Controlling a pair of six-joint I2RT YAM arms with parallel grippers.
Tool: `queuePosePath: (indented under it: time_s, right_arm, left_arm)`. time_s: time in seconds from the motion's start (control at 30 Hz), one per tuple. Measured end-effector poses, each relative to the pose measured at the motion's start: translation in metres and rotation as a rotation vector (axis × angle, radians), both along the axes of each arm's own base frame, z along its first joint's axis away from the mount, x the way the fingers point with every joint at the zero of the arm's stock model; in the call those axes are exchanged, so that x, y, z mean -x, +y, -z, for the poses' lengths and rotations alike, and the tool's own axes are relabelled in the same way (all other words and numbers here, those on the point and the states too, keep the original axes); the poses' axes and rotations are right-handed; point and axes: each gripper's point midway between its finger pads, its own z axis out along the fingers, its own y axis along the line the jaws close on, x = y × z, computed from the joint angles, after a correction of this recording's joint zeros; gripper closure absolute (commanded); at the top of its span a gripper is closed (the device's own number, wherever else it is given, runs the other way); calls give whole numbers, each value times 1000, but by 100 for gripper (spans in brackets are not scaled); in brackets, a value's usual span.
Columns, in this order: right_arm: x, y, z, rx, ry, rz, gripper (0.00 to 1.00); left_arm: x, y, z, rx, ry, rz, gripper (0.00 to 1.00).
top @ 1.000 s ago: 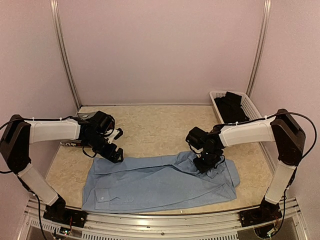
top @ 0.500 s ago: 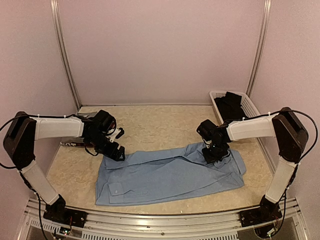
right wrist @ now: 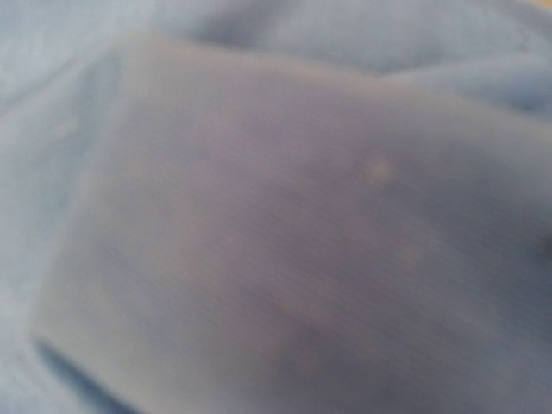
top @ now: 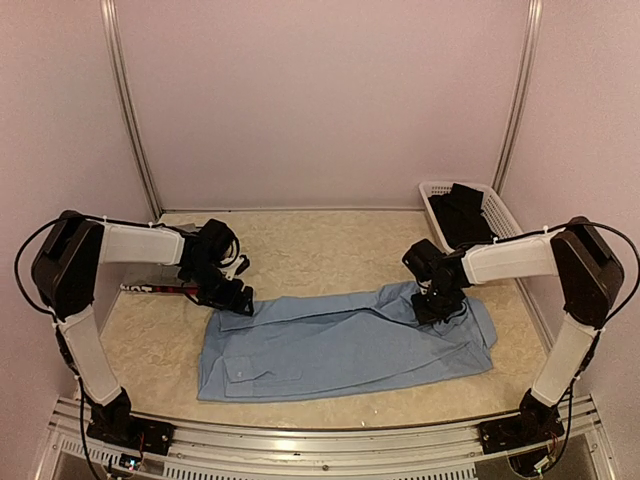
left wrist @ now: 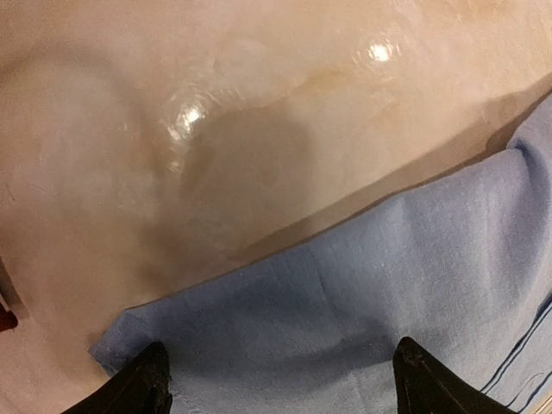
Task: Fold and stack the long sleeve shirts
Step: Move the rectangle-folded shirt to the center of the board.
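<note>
Jaws of the left gripper stand wide, straddling a corner of the light blue shirt, which lies flat on the surface across the lower middle of the top view. Those of the right gripper are pinched shut on the shirt's upper right edge. The left should probably settle lower, bite well past the hem so nothing slips, then match the right's height before any lift.

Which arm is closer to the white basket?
Right. The right end effector is on the shirt's right end, not far from the basket. The left end effector is at the shirt's left corner, much farther away.
</note>
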Motion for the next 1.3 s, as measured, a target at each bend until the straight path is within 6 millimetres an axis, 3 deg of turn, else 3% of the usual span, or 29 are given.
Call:
queuePosePath:
  time_s: [0.4,0.6,0.7,0.93,1.0,1.13,1.3]
  right_arm:
    - [0,-16,-6,-40,-31,56,100]
    - [16,-26,-11,-19,31,49,100]
    - [26,-29,-25,-17,57,28,100]
    - [11,-2,-125,-131,-130,-84,100]
    - [13,4,-144,-150,-161,-122,100]
    - [27,9,-160,-159,-150,-182,100]
    - [45,10,-173,-154,-119,-225,100]
  left_arm:
    - [-44,42,1,-42,-35,-189,16]
    - [-46,41,-3,-24,-46,-192,14]
    - [-50,31,-20,17,-94,-171,12]
    - [-49,-17,-101,147,-317,-66,7]
    - [-44,-31,-121,177,-375,-35,6]
    - [-29,-58,-148,246,-474,12,6]
    - [-5,-91,-165,345,-586,87,6]
